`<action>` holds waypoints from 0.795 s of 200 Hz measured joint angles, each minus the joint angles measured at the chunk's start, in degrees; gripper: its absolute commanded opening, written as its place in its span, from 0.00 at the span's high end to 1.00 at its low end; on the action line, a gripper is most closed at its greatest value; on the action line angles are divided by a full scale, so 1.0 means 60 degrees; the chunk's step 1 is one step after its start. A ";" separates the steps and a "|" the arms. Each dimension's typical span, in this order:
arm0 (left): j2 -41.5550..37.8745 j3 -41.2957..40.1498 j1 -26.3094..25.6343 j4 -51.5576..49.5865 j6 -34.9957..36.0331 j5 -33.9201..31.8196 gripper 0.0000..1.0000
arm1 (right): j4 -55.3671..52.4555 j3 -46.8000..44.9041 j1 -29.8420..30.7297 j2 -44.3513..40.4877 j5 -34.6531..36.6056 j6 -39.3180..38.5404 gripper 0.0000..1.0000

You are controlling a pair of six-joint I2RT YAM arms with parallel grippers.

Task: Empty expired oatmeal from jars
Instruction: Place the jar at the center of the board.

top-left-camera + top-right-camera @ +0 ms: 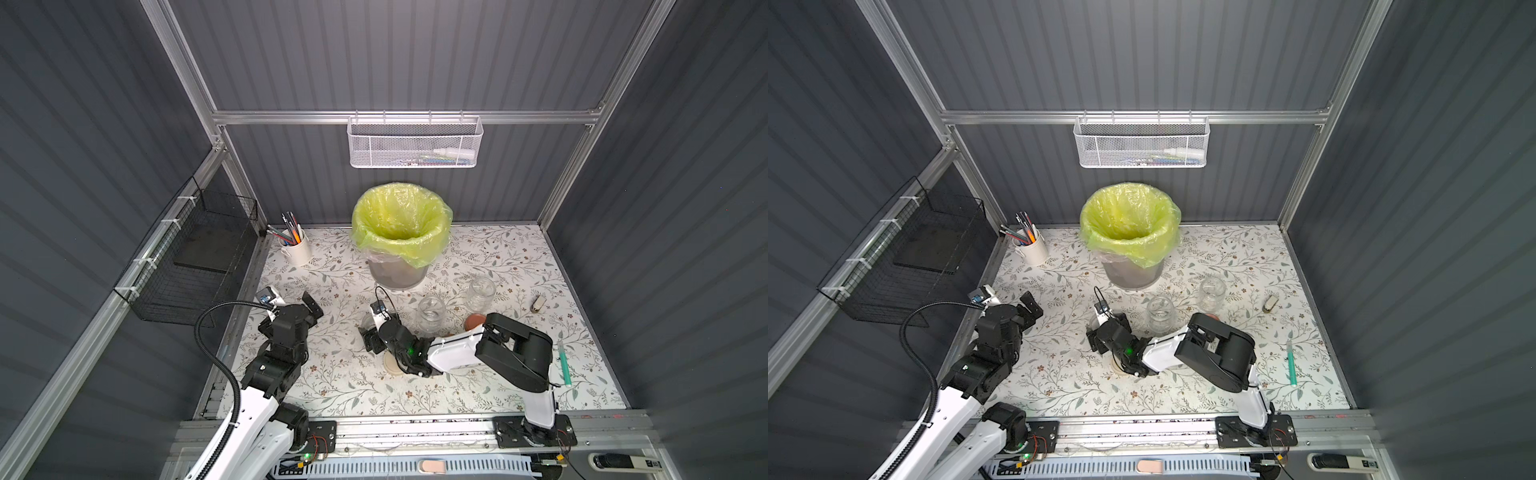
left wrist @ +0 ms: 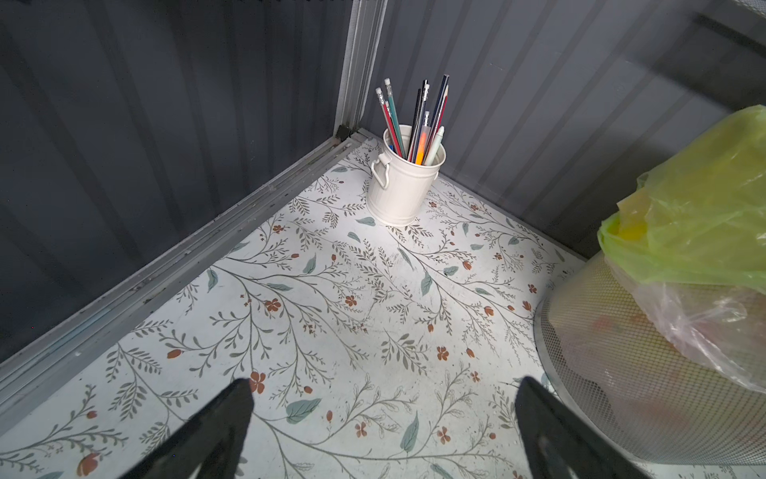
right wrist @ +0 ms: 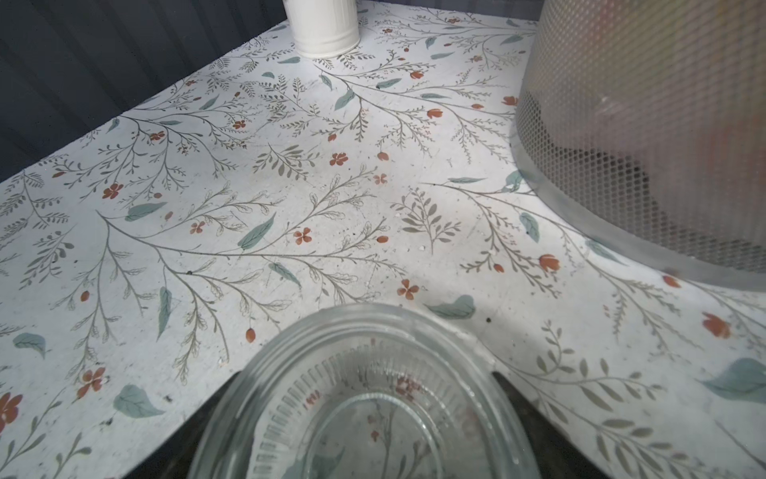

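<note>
Glass jar [image 3: 373, 398], seemingly empty of oatmeal, is clenched in the right claw [image 1: 369, 334] at frame centre, below the lined bin [image 1: 395, 276]; rigid, slick and breakable, it likely wants a firm mid-wall hold. Left claw [image 2: 385, 419] hangs released.

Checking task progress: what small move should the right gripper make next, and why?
Probably set the jar down and open the right gripper: it looks empty, the table pattern showing through the glass, and two other jars stand lidless nearby.
</note>
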 measured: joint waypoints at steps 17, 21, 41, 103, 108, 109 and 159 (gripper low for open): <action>-0.0102 0.0000 0.0000 0.0000 0.0087 -0.0047 0.00 | 0.0062 -0.0018 0.0000 0.0058 0.0040 0.0040 0.41; -0.0135 0.0000 0.0000 0.0000 0.0102 -0.0073 0.00 | 0.0091 -0.0018 0.0004 0.0080 0.0051 0.0051 0.40; -0.0288 -0.0018 0.0000 0.0007 0.0168 -0.0124 0.00 | 0.0215 -0.0062 0.0022 0.0149 0.0102 0.0076 0.39; -0.0222 -0.0091 0.0000 0.0204 0.0455 -0.0200 0.00 | 0.0576 -0.0284 0.0069 0.0157 0.0200 0.0302 0.21; -0.0204 -0.0098 0.0000 0.0237 0.0477 -0.0211 0.00 | 0.0586 -0.0288 0.0073 0.0157 0.0204 0.0313 0.19; -0.0197 -0.0098 0.0000 0.0244 0.0477 -0.0211 0.00 | 0.0586 -0.0288 0.0073 0.0157 0.0200 0.0317 0.19; -0.0047 -0.0120 0.0000 0.0437 0.0627 -0.0244 0.00 | 0.0739 -0.0321 0.0135 0.0189 0.0160 0.0375 0.06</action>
